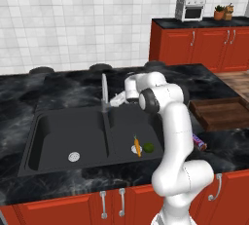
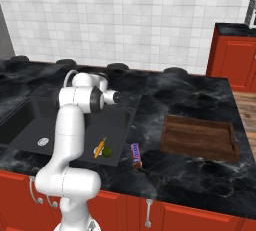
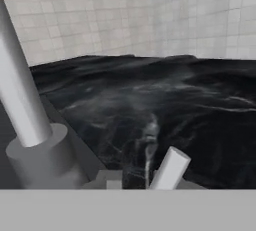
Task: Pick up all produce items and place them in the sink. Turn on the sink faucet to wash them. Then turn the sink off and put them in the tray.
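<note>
White square tiles cover the wall [image 1: 73,19] behind a black marbled counter [image 2: 190,95]. Red cabinets [image 1: 68,207] with silver handles run beneath it. More red cabinets [image 1: 204,46] stand further back, topped by a small white oven [image 1: 190,8] and potted plants [image 1: 223,11]. Wooden floor [image 2: 246,107] shows at the side.

Kitchen: sink [image 1: 58,121], red cabinets [image 1: 204,48], tiled wall [image 1: 73,19].

One carrot [image 1: 137,146] and one lime [image 1: 148,147] lie in the right basin of the single double-basin sink [image 1: 58,131], which has one faucet [image 1: 104,92]. To the right sit one wooden tray [image 2: 198,137] and one wrapped packet [image 2: 136,155]. On the far counter stand one toaster oven [image 1: 190,8] and what may be two small pots [image 1: 223,12].
</note>
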